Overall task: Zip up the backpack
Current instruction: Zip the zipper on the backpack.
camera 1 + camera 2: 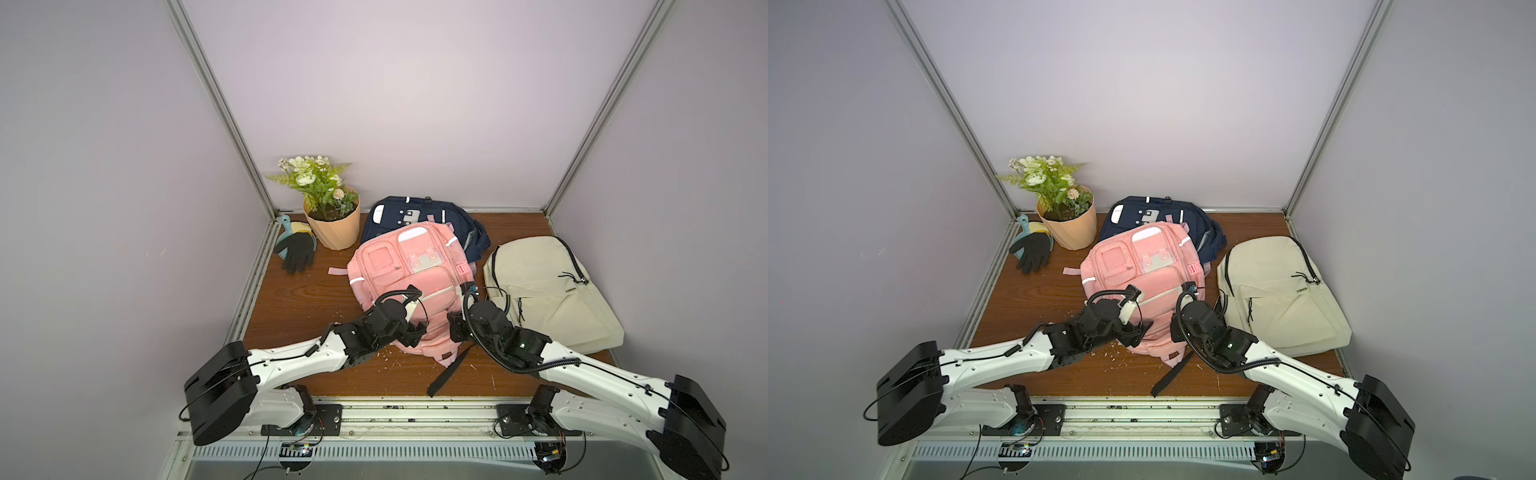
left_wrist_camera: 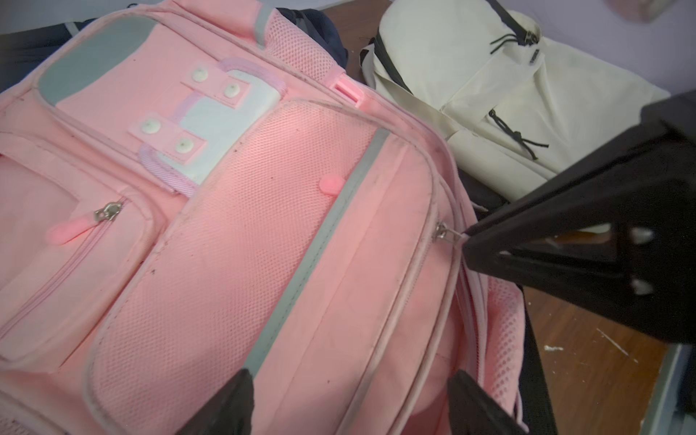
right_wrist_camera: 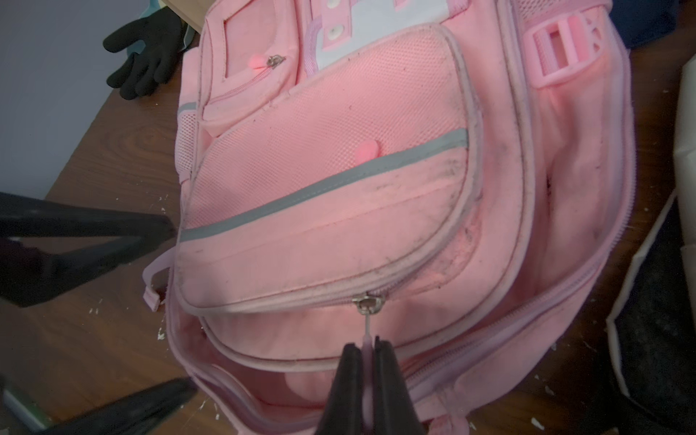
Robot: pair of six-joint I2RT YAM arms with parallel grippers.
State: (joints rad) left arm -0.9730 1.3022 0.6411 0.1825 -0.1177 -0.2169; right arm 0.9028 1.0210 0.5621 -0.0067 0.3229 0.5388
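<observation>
The pink backpack (image 1: 399, 266) (image 1: 1133, 266) lies face up in the middle of the wooden table. My right gripper (image 3: 367, 344) (image 1: 455, 328) is shut on the pink pull tab (image 3: 367, 337) of the front pocket's metal zipper slider (image 3: 364, 303) (image 2: 440, 229). Its black tip (image 2: 469, 243) meets the slider at the pack's right side. My left gripper (image 2: 348, 380) (image 1: 415, 332) stands open over the near end of the pack with only fabric between its fingertips (image 2: 241, 384). Just beside the pocket, a compartment (image 3: 301, 380) gapes open.
A cream backpack (image 1: 548, 291) lies close on the right and a navy backpack (image 1: 415, 212) is partly under the pink one at the back. A potted plant (image 1: 332, 224) and black glove (image 1: 297, 251) sit back left. A black strap (image 1: 449, 370) trails toward the front edge.
</observation>
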